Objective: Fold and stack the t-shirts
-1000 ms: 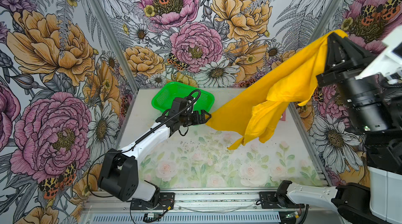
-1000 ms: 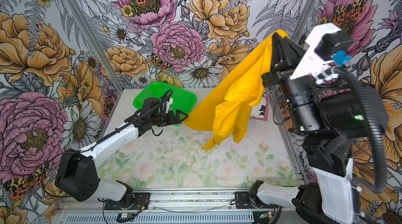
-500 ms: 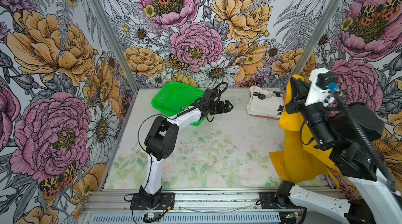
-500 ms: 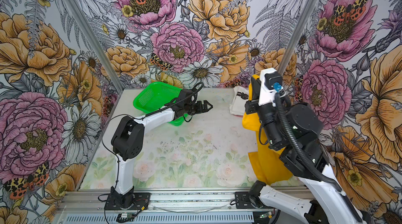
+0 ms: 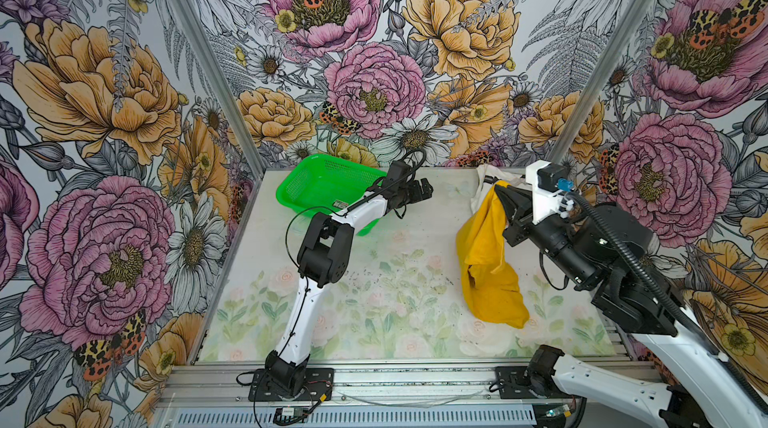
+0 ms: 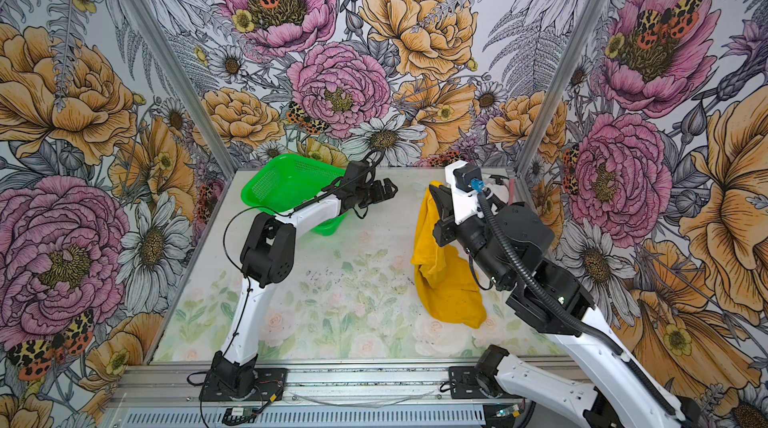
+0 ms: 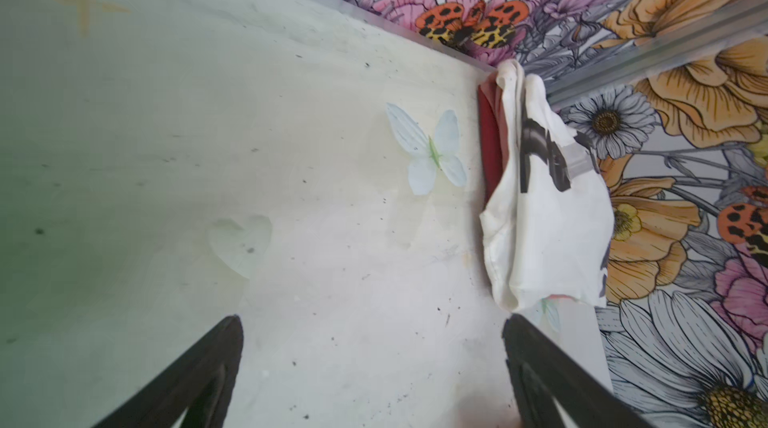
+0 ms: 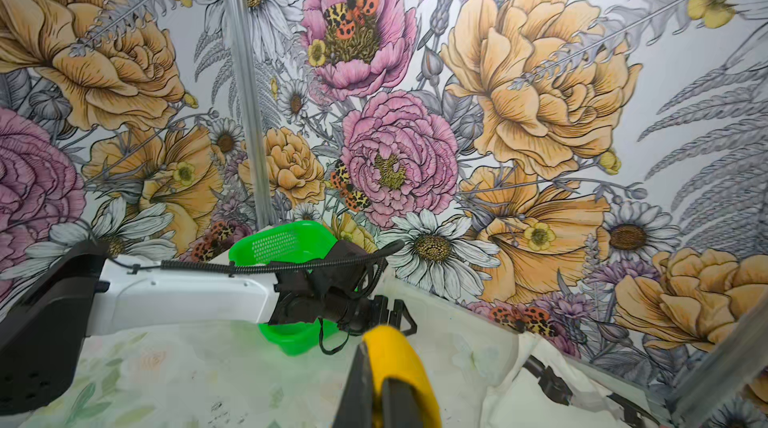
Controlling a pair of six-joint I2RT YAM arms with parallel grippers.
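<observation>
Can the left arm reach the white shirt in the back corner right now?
Probably yes. The left gripper is open and faces the white t-shirt, with only bare table between them. The yellow t-shirt hanging from the right gripper crowds it, though.

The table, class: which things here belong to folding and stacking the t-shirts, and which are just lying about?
Belong to the job:
mustard-yellow cloth t-shirt
white cloth t-shirt with black markings
pinkish-red cloth beneath the white one

Just lying about:
green plastic mesh basket
</observation>
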